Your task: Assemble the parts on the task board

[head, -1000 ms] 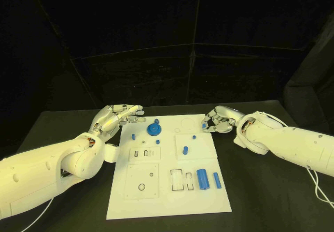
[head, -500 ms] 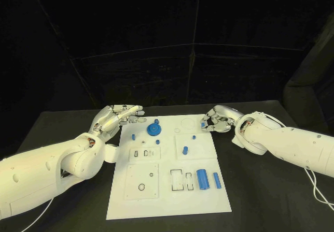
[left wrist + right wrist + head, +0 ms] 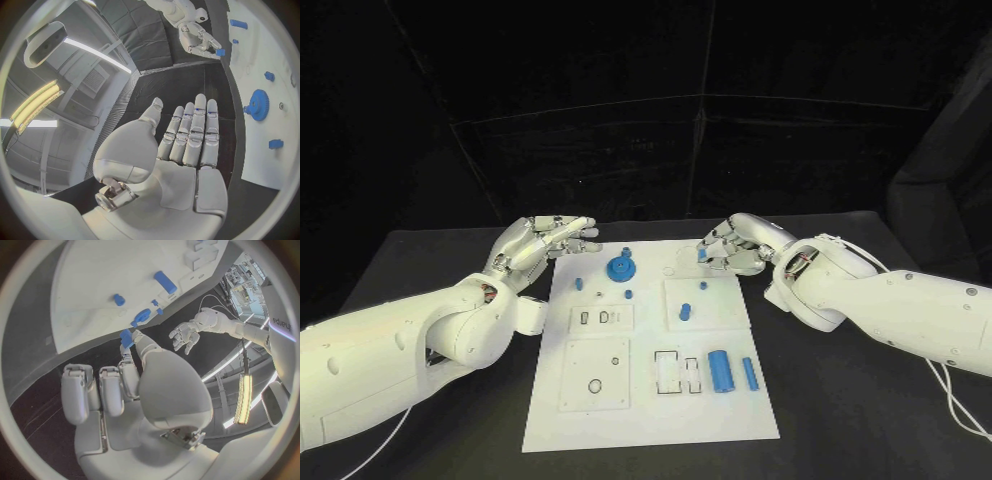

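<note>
Right hand (image 3: 733,243) pinches blue part (image 3: 702,254) (over task board (image 3: 646,400)).

The task board (image 3: 651,350) is viewed from above by the head camera, while it is seen close from behind each hand by the wrist cameras, the blue gear (image 3: 620,266) being shared.

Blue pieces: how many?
9: blue gear and five small blue pieces on the white board's far half, two blue cylinders nearer, one piece in the right hand. Others may be hidden.
</note>
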